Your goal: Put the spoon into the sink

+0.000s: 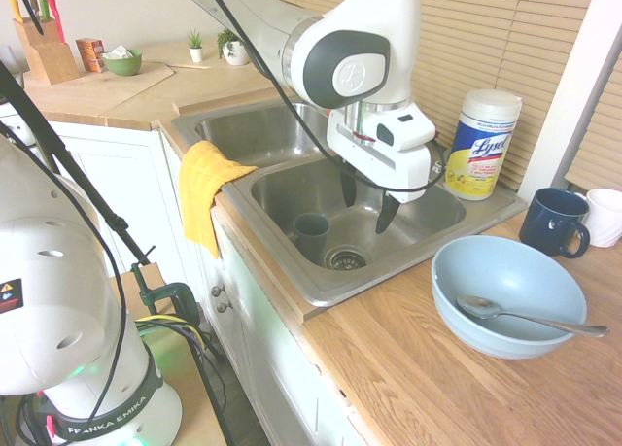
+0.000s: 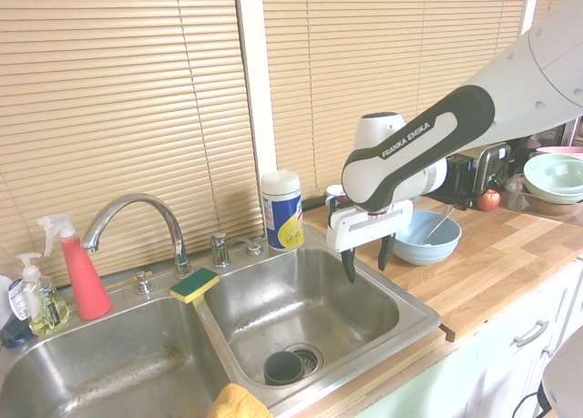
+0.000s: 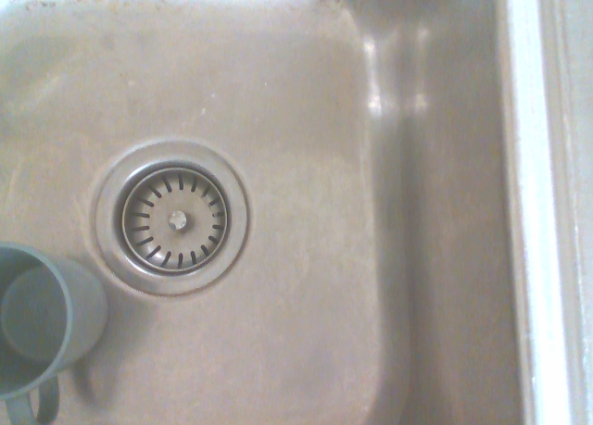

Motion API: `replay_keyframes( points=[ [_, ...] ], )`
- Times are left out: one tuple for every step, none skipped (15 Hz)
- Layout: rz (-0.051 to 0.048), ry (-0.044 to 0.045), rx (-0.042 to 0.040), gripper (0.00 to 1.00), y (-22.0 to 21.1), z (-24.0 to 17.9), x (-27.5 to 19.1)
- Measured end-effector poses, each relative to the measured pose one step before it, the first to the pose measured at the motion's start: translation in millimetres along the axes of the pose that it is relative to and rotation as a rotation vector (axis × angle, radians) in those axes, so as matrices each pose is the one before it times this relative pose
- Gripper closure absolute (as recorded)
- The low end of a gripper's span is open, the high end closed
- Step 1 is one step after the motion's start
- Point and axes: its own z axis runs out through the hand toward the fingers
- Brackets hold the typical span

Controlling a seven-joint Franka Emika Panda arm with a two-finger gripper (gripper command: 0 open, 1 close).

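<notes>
The silver spoon lies in the light blue bowl on the wooden counter, handle sticking out over the rim; from the other side its handle leans out of that bowl. My gripper hangs open and empty over the near basin of the steel sink, well left of the bowl; it also shows as the gripper above the right basin of the sink. The wrist view looks straight down at the drain strainer on the sink floor.
A grey-green cup stands by the drain, cup, cup. A wipes canister sits behind the sink, a navy mug beside the bowl. A yellow cloth drapes the sink edge. The faucet and sponge are at the divider.
</notes>
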Motion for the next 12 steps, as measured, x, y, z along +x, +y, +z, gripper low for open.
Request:
replay_keyframes(
  points=[
    [0.00002,0.00003,0.00007,0.0,-0.01,0.34,0.03],
    [0.00031,0.00191,0.00198,0.0,0.01,-0.18,0.16],
    [0.00433,0.00726,0.00746,0.0,0.26,-2.26,1.25],
    [0.01075,0.01241,0.01125,0.0,1.63,-4.97,2.61],
    [0.01348,0.01541,0.01463,0.0,3.7,-9.0,3.6],
    [0.01932,0.01864,0.01967,0.0,6.54,-13.39,5.17],
    [0.02685,0.02266,0.02283,0.0,9.87,-16.83,6.2],
    [0.03513,0.03198,0.02681,0.0,14.77,-18.76,8.0],
    [0.0422,0.03607,0.02471,0.0,17.77,-18.01,9.02],
    [0.05118,0.03145,0.01954,0.0,20.95,-16.5,9.64],
    [0.05862,0.02613,0.01589,0.0,20.4,-12.38,8.76],
    [0.05311,0.01437,0.01124,0.0,16.65,-6.6,8.32]
  ],
)
